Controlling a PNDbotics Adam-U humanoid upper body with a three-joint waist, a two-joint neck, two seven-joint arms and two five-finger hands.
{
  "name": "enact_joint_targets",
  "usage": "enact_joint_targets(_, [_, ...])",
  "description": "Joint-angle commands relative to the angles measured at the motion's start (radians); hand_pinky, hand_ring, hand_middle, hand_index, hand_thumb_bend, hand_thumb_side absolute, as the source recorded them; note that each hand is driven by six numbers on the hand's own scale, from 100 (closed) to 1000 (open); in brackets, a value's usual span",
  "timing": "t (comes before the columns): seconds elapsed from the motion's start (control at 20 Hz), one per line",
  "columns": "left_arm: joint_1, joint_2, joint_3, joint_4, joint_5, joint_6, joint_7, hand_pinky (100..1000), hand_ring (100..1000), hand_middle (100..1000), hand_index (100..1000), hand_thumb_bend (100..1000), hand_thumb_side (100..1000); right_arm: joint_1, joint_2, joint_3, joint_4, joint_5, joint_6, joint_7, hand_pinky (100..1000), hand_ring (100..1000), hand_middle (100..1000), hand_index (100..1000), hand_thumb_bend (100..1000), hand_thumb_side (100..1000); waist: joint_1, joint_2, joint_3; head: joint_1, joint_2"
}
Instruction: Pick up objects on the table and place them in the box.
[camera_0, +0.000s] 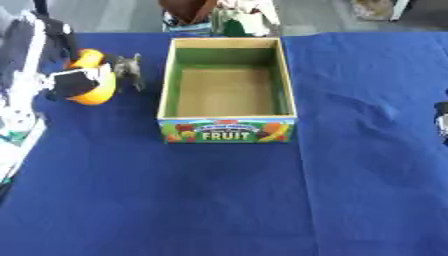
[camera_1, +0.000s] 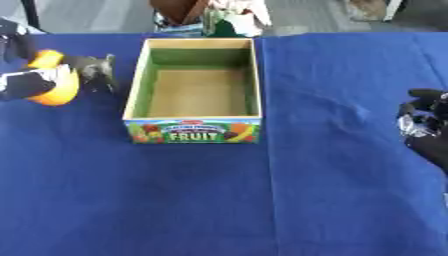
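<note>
box (camera_0: 227, 125): on the tabletop (camera_0: 219, 200), near the far edge, a bit left of the middle | left hand (camera_0: 74, 82): left of the box, by the left edge, fingers round a fruit (camera_0: 94, 92) | right hand (camera_1: 426, 130): at the right edge, well apart from the box

We see our left arm coming in from the left edge, its pale, silver-jointed forearm running up toward the far left corner. Our black left hand (camera_0: 80, 80) sits at the end of it, fingers and thumb curled round a rounded orange object (camera_0: 94, 86), dark fingertips pointing right. Our black right hand (camera_1: 427, 124) shows at the right edge, idle; we cannot make out how its fingers are set.
</note>
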Motion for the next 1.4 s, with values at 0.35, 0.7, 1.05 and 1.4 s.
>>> enact_joint_targets(0.35, [-0.158, 0.062, -0.02, -0.052, 0.034, -0.02, -0.018, 476, 478, 100, 259, 478, 116, -0.01, -0.011, 0.003, -0.01, 0.0, -0.002, 0.01, 555, 690, 520, 715, 100, 107, 0.0, -0.026, -0.016, 0.01, -0.007])
enact_joint_targets(0.7, [-0.307, 0.042, -0.087, 0.018, 0.01, -0.06, -0.077, 487, 476, 101, 263, 476, 105, -0.021, -0.005, 0.012, -0.009, -0.001, -0.005, 0.019, 555, 690, 520, 715, 100, 107, 0.001, -0.018, -0.042, 0.026, -0.022])
enact_joint_targets(1.05, [-0.412, -0.019, -0.159, 0.175, -0.067, -0.103, -0.144, 497, 485, 107, 271, 480, 115, -0.032, 0.004, 0.021, -0.011, -0.002, -0.006, 0.029, 555, 690, 520, 715, 100, 109, 0.006, -0.007, -0.071, 0.041, -0.042])
enact_joint_targets(1.4, [-0.466, -0.095, -0.201, 0.363, -0.144, -0.159, -0.173, 503, 495, 111, 275, 480, 122, -0.041, 0.013, 0.029, -0.012, -0.003, -0.006, 0.039, 555, 691, 519, 715, 100, 111, 0.008, 0.005, -0.096, 0.048, -0.058])
